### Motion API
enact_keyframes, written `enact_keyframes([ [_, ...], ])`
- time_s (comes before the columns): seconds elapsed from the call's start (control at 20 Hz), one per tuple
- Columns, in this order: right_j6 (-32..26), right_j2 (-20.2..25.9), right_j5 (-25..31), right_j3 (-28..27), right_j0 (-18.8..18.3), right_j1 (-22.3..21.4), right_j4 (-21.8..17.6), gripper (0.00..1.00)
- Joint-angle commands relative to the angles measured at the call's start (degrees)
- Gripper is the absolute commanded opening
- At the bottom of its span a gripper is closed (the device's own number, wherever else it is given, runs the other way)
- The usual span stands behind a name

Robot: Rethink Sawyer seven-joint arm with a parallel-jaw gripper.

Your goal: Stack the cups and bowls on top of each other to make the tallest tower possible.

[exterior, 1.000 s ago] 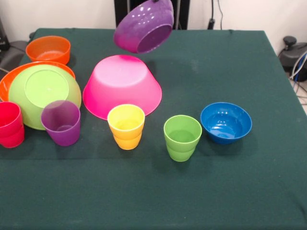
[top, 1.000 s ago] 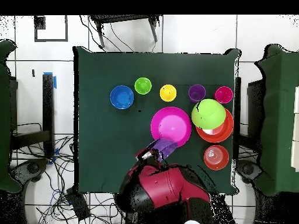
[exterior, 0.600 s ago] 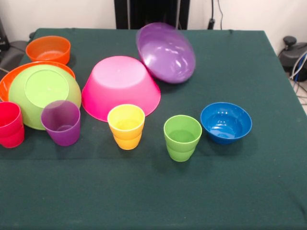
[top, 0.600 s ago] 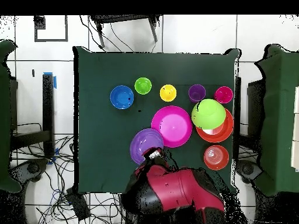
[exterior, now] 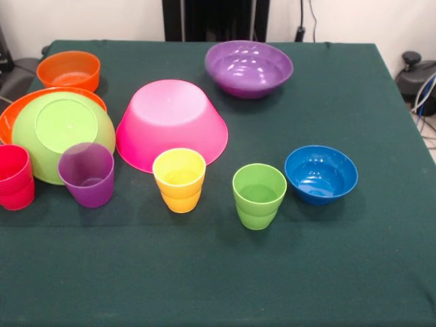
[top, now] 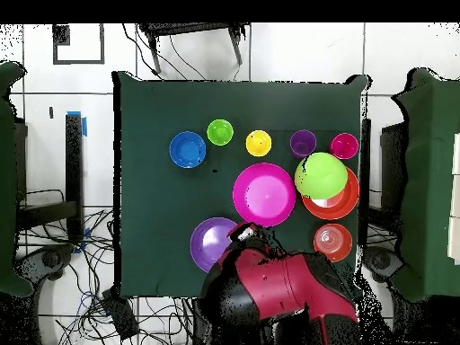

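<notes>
The purple bowl [exterior: 248,68] [top: 211,243] sits upright on the cloth behind the inverted pink bowl [exterior: 172,122] [top: 264,194], apart from it. Nothing rests on the pink bowl, and no tower shows. The lime green bowl [exterior: 61,133] lies inverted on the large orange bowl [exterior: 13,112]. In a row along the front stand the red cup [exterior: 13,177], purple cup [exterior: 87,174], yellow cup [exterior: 179,179] and green cup [exterior: 259,195]. My gripper [top: 243,232] shows only in the overhead view, at the purple bowl's rim.
A small blue bowl [exterior: 321,174] sits upright beside the green cup. A small orange bowl [exterior: 68,70] stands at the back left corner. My red arm [top: 274,287] covers the table edge near the purple bowl.
The purple bowl left my gripper above the pink bowl, tumbled off to the side and now rests upright on the table. The arm has shifted slightly.
</notes>
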Motion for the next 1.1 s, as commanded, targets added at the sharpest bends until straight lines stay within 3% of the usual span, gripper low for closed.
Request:
enact_keyframes([
  [0.05, -10.46, 2.24, 4.35, -2.04, 1.04, 5.81, -5.03, 0.00],
  [0.2, -7.94, 2.24, 1.19, -1.09, 1.84, 6.84, -4.75, 0.00],
  [0.25, -8.38, 2.83, 0.76, -0.57, 1.37, 7.31, -3.82, 1.00],
  [0.55, -4.61, 1.79, -3.90, -0.22, 3.47, 10.30, -5.31, 1.00],
  [0.8, 1.67, -3.58, -12.76, -4.00, 7.85, 23.74, -8.86, 1.00],
  [1.1, 4.44, -12.01, -25.07, -10.40, 14.84, 35.89, -9.03, 1.00],
])
